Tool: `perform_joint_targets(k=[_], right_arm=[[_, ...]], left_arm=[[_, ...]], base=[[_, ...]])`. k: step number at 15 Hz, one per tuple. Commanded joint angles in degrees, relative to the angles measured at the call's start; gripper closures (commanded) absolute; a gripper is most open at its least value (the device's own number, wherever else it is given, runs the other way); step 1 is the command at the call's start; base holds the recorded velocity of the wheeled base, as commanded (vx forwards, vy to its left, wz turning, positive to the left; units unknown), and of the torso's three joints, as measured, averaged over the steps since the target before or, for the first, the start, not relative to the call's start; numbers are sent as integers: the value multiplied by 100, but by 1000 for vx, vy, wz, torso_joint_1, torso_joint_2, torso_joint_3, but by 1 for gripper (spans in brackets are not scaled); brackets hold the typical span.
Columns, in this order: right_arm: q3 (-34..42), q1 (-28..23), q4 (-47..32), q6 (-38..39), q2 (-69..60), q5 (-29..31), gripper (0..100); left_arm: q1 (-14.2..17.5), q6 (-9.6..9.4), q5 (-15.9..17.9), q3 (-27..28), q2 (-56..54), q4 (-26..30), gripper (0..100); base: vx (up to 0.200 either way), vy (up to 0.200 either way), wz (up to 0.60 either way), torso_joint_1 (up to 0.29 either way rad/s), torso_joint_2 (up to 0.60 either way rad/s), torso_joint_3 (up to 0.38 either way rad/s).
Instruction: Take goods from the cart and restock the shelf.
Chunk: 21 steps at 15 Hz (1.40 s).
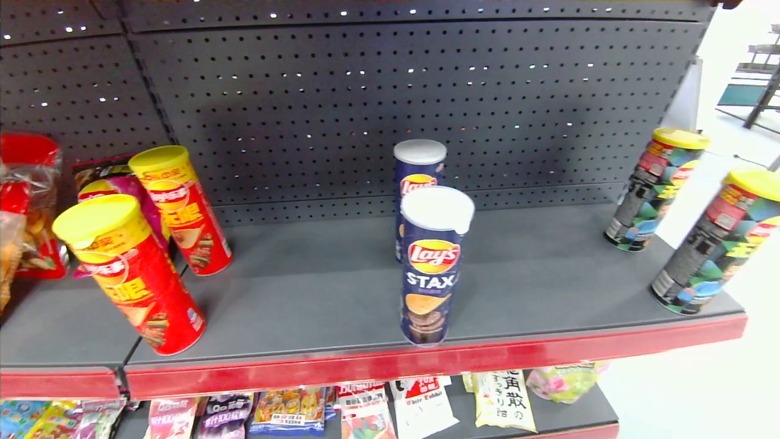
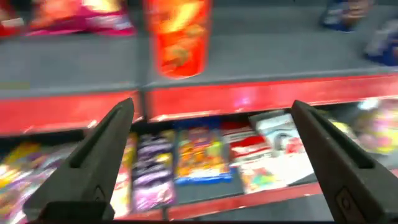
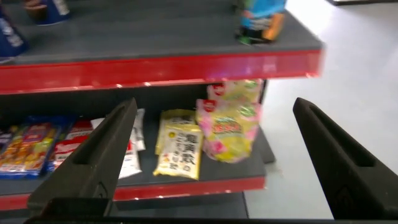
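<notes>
my left end effector (image 2: 212, 104) is released: its two dark fingers (image 2: 93, 155) stand wide apart with nothing between them. it hangs in front of the shelf (image 1: 317, 286), just below the shelf's red front edge (image 1: 426, 360), facing a row of snack bags (image 2: 199, 152) on the lower shelf (image 1: 548, 421). the base of one red can (image 2: 180, 37) stands on the shelf above that end effector. my right end effector (image 3: 216, 102) is also released, fingers (image 3: 93, 162) spread and empty. it hangs in front of the right end of the same unit, facing a yellow packet (image 3: 180, 149) and a pink and green bag (image 3: 230, 124) that lie on the lower shelf. in the head view the goods stand upright on the grey shelf against the perforated back panel (image 1: 365, 110). the front blue can (image 1: 431, 268) stands near the middle, close to the front edge, and the rear blue can (image 1: 418, 167) stands directly behind it. two red cans with yellow lids are at the left, one near the front edge (image 1: 131, 274) and one farther back (image 1: 181, 210). two multicoloured cans with yellow lids are at the right end, one toward the back (image 1: 655, 189) and one near the front corner (image 1: 713, 241). red snack packets (image 1: 24, 201) sit at the far left.
</notes>
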<state>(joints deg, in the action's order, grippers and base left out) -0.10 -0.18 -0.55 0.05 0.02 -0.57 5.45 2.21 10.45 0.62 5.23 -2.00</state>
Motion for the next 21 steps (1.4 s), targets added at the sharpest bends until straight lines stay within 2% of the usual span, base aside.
perform_joint_targets(k=[1, 4, 9, 10, 12, 13, 15, 19, 21], right_arm=[[1, 1, 2, 4, -2, -4, 0], [1, 1, 2, 30, -2, -13, 0], [-43, 9, 46, 48, -2, -118, 0], [-1019, 62, 178, 197, 639, -619, 0], [-2152, 159, 178, 250, 1922, -760, 0], [-2398, 212, 178, -137, 2643, -883, 0], [-2460, 291, 239, -989, 3909, -927, 0], [-2451, 581, 424, -1227, 5192, -918, 0], [-2390, 677, 732, -1376, 5842, -769, 0]], left_arm=[[0, -36, 10, -1, 31, 7, 0], [0, -221, -43, -9, 31, -2, 0], [0, -335, -122, -9, 31, 7, 0], [0, -449, -122, -9, 31, 7, 0], [0, -493, -104, -9, 31, 7, 0], [0, -502, -104, -9, 31, 15, 0], [0, -599, -122, -18, 31, 7, 0], [0, -739, -122, -18, 31, 15, 0], [0, -748, -183, -18, 31, 24, 0]], base=[[0, 0, 600, 12, 2, 7], [0, 0, 0, 0, 0, 0], [0, 0, 0, 0, 0, 0], [0, 0, 0, 0, 0, 0], [0, 0, 0, 0, 0, 0], [0, 0, 0, 0, 0, 0], [0, 0, 0, 0, 0, 0], [0, 0, 0, 0, 0, 0], [0, 0, 0, 0, 0, 0]])
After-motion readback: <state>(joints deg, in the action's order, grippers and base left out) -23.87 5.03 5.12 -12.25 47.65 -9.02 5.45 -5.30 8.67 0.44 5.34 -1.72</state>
